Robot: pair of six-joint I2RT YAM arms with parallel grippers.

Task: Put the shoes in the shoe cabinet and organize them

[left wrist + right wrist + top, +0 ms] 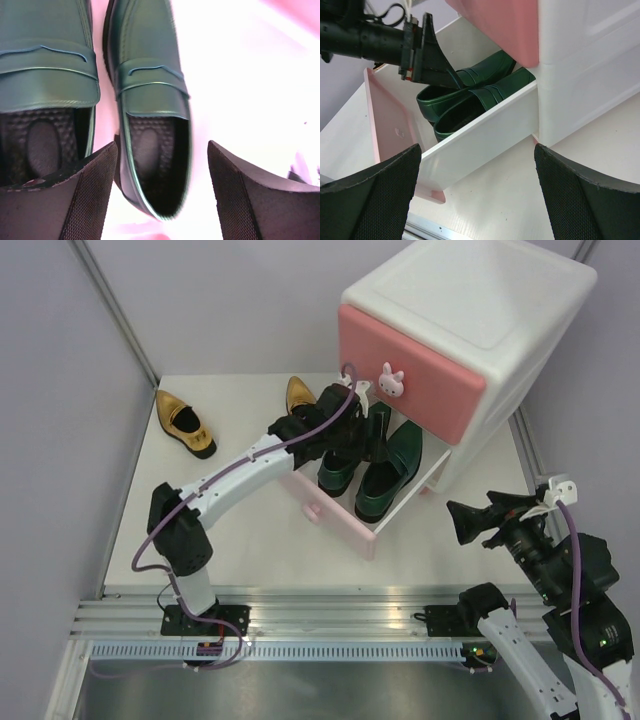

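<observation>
1. Green shoes [375, 475] lie side by side in the pulled-out lower drawer [485, 135] of the shoe cabinet [520, 350]. The left gripper [161, 144] hangs over one heel, spread and holding nothing.
2. The right gripper [462, 522] hovers wide apart beside the cabinet.
3. Next, probably: fetch a gold shoe [185, 425] off the table [240, 570].
4. The second gold shoe [298, 392] is half hidden behind the left arm [240, 465].

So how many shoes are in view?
4: two green shoes in the open lower drawer, one gold shoe left on the table, another partly behind the left arm.
</observation>
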